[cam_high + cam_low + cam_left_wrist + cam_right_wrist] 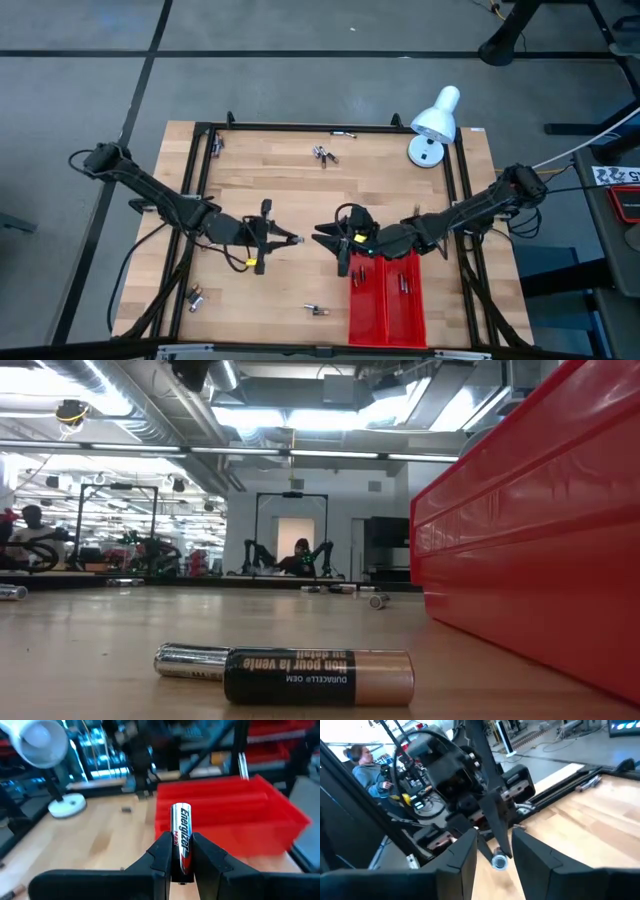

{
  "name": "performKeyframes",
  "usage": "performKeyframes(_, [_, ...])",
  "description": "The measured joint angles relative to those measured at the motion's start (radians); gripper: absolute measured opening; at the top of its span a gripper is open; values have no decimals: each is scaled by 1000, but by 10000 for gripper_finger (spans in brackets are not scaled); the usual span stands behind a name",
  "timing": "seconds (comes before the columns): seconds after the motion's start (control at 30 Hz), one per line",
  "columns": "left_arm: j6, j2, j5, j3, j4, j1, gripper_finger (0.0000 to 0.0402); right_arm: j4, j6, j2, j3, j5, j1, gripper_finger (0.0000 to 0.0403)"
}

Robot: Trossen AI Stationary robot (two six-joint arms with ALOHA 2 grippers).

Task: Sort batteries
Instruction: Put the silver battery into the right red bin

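My left gripper [181, 854] is shut on a silvery Energizer battery [181, 832] above the table's middle [296, 240]. My right gripper [495, 856] faces it from the right [326, 240] and is open. Its fingertips are still short of that battery's free end [499, 862], and a gap shows between them and it. Other batteries lie flat on the wood: three together near the far edge [322, 154] and another at the edge, two by the near edge [316, 310], and two groups near the left rail [196, 297]. A copper-and-black cell [318, 677] and a silvery one [190, 660] lie close to the low camera. My left gripper pinches the Energizer battery between its two fingers at the battery's rear part [181, 862]. The battery lies along the fingers, and its front end [181, 810] sticks out past the fingertips. The fingers are about level and point toward the table's right. The battery is lifted clear of the table.
A red tray [400, 312] with two long compartments sits at the near edge, right of centre, with a few cells inside [404, 283]. A white desk lamp [433, 124] stands at the far right corner. Black rails frame the wooden top [260, 190]. A person [362, 762] sits beyond the table.
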Motion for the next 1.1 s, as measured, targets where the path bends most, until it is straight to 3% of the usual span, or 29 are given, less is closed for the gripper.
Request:
performKeyframes(0.2, [43,0,20,0,240,31,46,114,-112,11,0,-126,-67,124])
performKeyframes(0.4, [27,0,31,0,301,48,46,196,-214,11,0,-270,-99,124])
performKeyframes(0.57, [7,0,18,0,300,48,47,199,-274,11,0,-284,-97,139])
performKeyframes(0.93, [-22,1,7,0,312,47,47,175,-375,11,0,-246,-97,213])
performKeyframes(1.1, [-26,1,8,0,311,48,47,173,-375,11,0,-242,-97,218])
